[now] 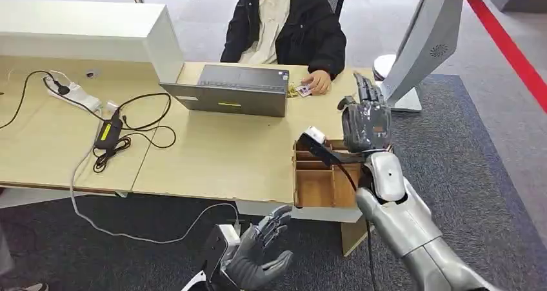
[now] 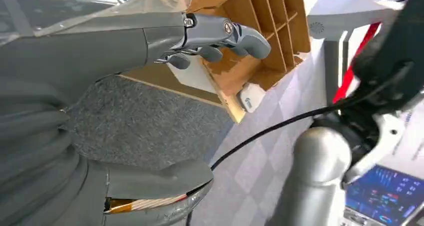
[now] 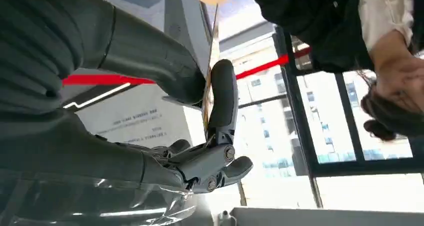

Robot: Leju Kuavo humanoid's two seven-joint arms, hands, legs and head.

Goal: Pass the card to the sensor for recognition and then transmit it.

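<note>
The right hand [image 1: 365, 120], raised over the divided wooden box [image 1: 316, 175], pinches a thin card [image 3: 205, 93] edge-on, ready for the sensor; the left hand [image 1: 261, 255] hangs spread, idle

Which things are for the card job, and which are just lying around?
For the job: card, pinched in the right hand; white stand, likely the sensor.
Just lying about: laptop, wooden box, charger, power strip.

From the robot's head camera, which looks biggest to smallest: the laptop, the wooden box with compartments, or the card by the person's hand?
1. Laptop
2. Wooden box, partly hidden by the right arm
3. Card, by far the smallest
</note>
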